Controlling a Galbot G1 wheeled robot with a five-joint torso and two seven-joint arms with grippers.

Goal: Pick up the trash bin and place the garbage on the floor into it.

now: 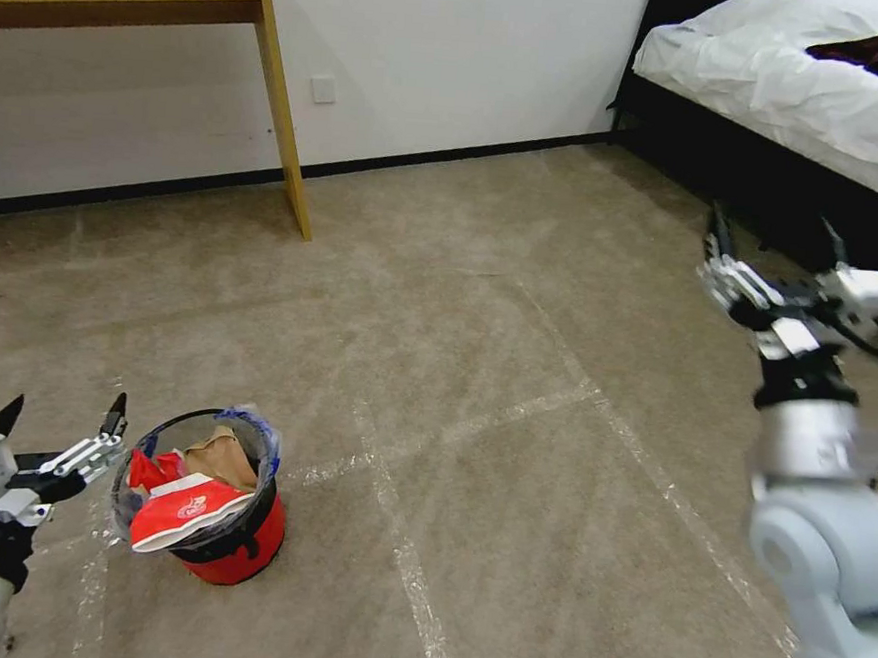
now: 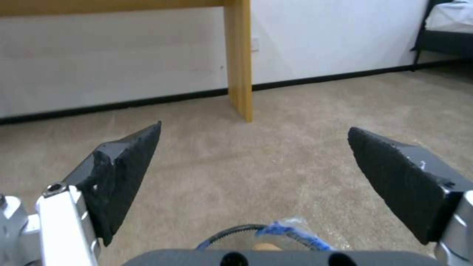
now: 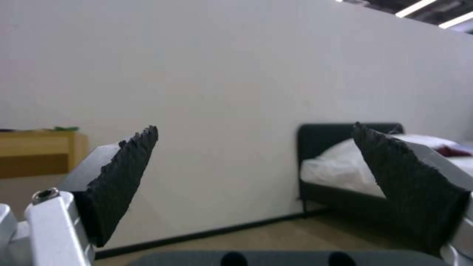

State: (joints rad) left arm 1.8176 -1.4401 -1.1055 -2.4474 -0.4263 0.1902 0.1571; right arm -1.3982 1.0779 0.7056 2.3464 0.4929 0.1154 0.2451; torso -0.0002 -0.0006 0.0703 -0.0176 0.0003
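Your left wrist view cuts off most of the trash bin (image 1: pixel 202 498). The left gripper (image 1: pixel 62 421) beside the bin is spread wide, empty; the right gripper (image 1: pixel 776 242), well away from it, likewise.

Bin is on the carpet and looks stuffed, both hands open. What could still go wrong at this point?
1. The trash bin is heaped: a red-and-white wrapper overhangs its rim and could slide back onto the floor if bumped.
2. The left hand sits open just beside the bin, apart from it; a small sideways move could tip it.
3. The right hand is raised near the bed, open; a careless swing might strike the frame.
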